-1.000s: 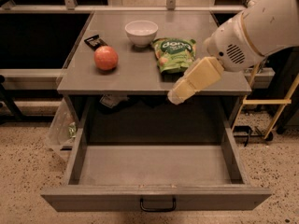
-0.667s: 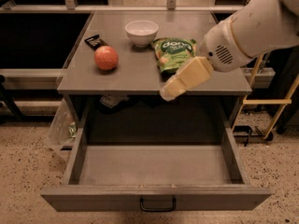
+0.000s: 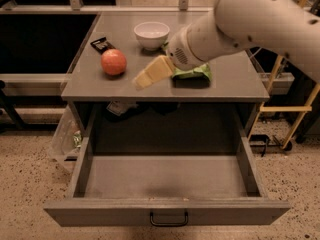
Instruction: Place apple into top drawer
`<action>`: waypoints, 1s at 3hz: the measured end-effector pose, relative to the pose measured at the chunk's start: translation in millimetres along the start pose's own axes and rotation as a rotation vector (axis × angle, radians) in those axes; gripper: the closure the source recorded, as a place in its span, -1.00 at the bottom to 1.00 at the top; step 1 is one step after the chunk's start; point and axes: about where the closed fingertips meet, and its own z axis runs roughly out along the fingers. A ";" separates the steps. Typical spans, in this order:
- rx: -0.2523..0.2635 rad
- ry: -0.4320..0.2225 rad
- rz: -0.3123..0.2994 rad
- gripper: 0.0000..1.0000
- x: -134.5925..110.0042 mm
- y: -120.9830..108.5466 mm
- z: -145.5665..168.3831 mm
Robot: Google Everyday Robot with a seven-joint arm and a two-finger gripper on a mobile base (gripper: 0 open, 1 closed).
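Apple [image 3: 114,62] on tabletop [image 3: 225,86], left side; small packet [image 3: 102,45] just behind-left of it. Bowl [image 3: 151,35] at rear centre. Bag [image 3: 192,73] right of centre, partly under arm. End effector [image 3: 140,80] over tabletop btwn apple & bag, not touching apple. Top drawer [image 3: 165,176] open below, in front.

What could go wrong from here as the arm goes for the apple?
The gripper hovers close beside the apple; a sideways nudge could roll it off the table. The arm hangs over the green bag, near the bowl, and might drag either.
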 end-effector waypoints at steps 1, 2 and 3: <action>-0.014 -0.043 0.003 -1.00 -28.5 -10.9 63.8; -0.014 -0.043 0.003 -1.00 -28.5 -10.8 63.8; -0.032 -0.076 0.008 -1.00 -32.8 -8.5 77.9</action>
